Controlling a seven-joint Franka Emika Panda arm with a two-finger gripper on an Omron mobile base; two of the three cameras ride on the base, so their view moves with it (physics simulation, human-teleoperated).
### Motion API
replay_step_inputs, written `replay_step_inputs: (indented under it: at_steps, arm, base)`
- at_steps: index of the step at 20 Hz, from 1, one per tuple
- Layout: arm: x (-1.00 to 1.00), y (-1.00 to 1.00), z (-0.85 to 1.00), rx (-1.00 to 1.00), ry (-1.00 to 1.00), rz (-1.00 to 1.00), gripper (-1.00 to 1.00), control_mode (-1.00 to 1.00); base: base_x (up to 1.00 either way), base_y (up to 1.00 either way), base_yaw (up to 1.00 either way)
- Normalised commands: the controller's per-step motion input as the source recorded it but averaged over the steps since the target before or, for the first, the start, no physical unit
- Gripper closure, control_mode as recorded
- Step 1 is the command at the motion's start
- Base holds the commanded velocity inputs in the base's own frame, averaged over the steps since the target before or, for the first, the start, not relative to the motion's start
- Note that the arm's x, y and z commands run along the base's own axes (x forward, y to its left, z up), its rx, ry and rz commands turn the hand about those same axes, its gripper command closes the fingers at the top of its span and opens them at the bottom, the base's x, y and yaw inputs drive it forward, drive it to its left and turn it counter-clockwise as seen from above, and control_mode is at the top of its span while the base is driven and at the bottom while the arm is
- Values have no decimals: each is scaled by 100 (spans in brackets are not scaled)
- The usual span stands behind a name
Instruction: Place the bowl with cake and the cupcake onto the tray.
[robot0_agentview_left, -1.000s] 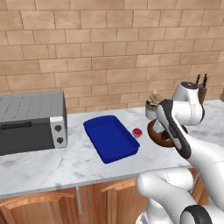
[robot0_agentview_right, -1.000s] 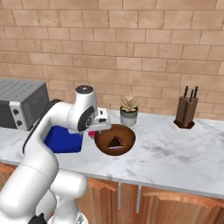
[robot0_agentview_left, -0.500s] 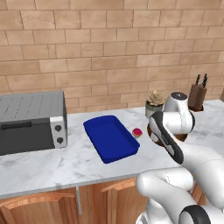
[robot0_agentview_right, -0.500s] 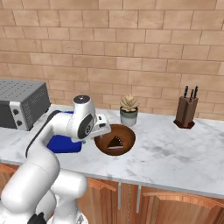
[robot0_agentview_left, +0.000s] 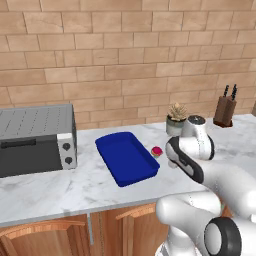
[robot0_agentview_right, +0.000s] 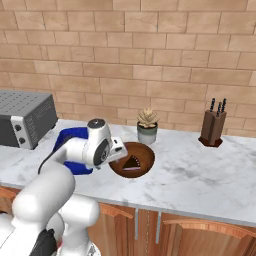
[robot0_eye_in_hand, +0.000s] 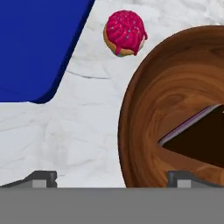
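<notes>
Brown wooden bowl with cake (robot0_eye_in_hand: 175, 109) sits near the potted plant, its rim between the wide-open gripper's (robot0_eye_in_hand: 111, 177) fingertips. Beyond it the cupcake (robot0_eye_in_hand: 125, 32) stands just beside the blue tray (robot0_eye_in_hand: 35, 43), not touching it.

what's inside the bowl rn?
One dark chocolate cake wedge lies in the wooden bowl, with bare wood around it. The far-left part of the bowl is hidden behind the arm in the right base view; the hand view crops its right side.
</notes>
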Motion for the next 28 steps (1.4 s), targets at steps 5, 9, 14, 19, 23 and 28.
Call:
replay_step_inputs:
  at_steps: [5, 9, 14, 19, 23, 28]
  arm:
    - [48, -9, -28, 0, 3, 4, -100, -100]
    - [53, -15, -22, 0, 2, 4, -100, -100]
    - [24, -10, -19, 0, 3, 3, 100, -100]
    - [0, 0, 0, 0, 0, 0, 100, -100]
    - [0, 0, -2, 0, 0, 0, 100, -100]
    - [0, 0, 1, 0, 0, 0, 100, -100]
  base:
    - [0, 0, 0]
    - [0, 0, 0]
    - [0, 0, 0]
    - [0, 0, 0]
    - [0, 0, 0]
    - [0, 0, 0]
